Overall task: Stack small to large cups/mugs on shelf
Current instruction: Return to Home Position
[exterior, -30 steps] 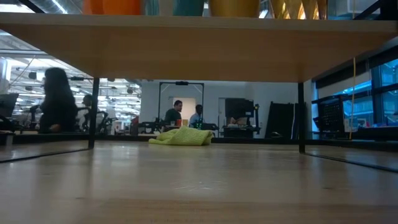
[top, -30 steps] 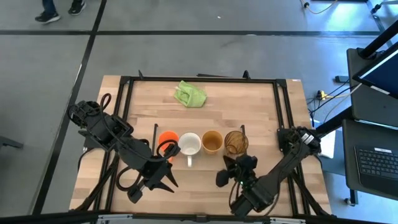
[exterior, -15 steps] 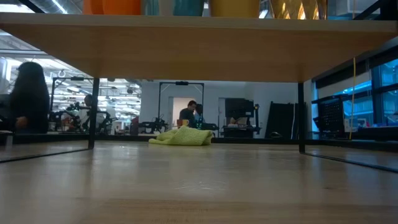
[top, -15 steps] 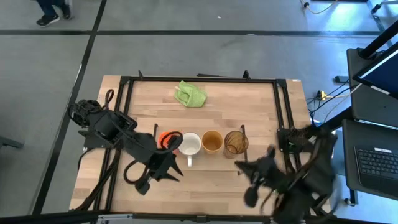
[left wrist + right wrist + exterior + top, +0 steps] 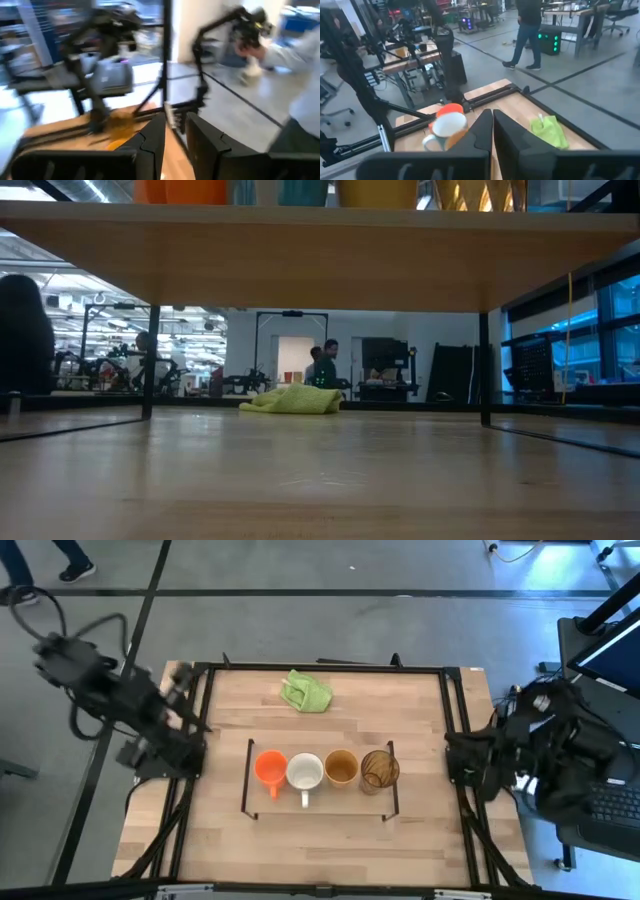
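**Wooden shelf carrying all four cups, both arms held off to the sides**

Four vessels are seen in a row on the shelf, which lies in the lower middle of the high view, on the table. From picture left to right the row is made up of the orange mug, the white mug, the tan cup and the tumbler. Each is set upright, just beside its neighbour. A green cloth is bunched near the table's upper edge, well apart from the shelf.

The left arm is found in the upper left of the high view, over the table's left border and the floor beyond it. The left gripper is shown with a narrow gap between its fingers and nothing held in it. The right arm is folded at the right of the frame, past the table's right border. The right gripper is shown with its fingers pressed together, empty; the orange mug, the white mug and the cloth are caught beyond it.

In the low view the shelf's underside fills the upper part of the frame, the cups' bases are cut by the top edge, and the cloth is seen at the centre, beneath the board. People are seen in the room behind.
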`<state>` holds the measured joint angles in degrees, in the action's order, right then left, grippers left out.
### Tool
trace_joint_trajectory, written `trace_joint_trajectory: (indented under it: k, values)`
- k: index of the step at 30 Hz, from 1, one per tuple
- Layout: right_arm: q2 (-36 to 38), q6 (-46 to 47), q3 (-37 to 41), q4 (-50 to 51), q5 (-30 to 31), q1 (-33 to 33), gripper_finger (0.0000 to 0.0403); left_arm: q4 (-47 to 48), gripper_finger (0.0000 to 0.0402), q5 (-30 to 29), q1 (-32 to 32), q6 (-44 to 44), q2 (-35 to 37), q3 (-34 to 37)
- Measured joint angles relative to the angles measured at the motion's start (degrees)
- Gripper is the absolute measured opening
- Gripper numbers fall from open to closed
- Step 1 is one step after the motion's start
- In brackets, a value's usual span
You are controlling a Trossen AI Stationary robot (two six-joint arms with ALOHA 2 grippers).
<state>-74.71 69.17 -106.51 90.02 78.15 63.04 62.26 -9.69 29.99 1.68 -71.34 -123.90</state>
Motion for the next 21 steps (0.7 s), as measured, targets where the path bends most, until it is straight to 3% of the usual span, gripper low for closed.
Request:
trace_joint_trajectory:
  k: [5, 7, 15, 21]
  values:
    - [14.52, 11.54, 20.17, 0.1, 3.8, 2.76, 0.0016, -2.19, 0.0071, -18.87, 2.59, 7.27, 12.39, 12.51]
    - [20.14, 15.97, 26.92, 0.12, 5.78, 3.8, 0.0016, -2.35, 0.0071, -23.34, 3.19, 10.18, 17.48, 18.18]
    - [35.56, 22.12, 44.02, -2.28, 11.87, 7.67, 0.0016, -20.06, 0.0071, -25.22, 3.46, 11.05, 36.52, 47.18]
    - [44.54, 28.68, 55.34, -3.5, 11.9, 7.72, 0.0016, -36.42, 0.0071, -27.91, 3.46, 11.15, 52.95, 72.34]
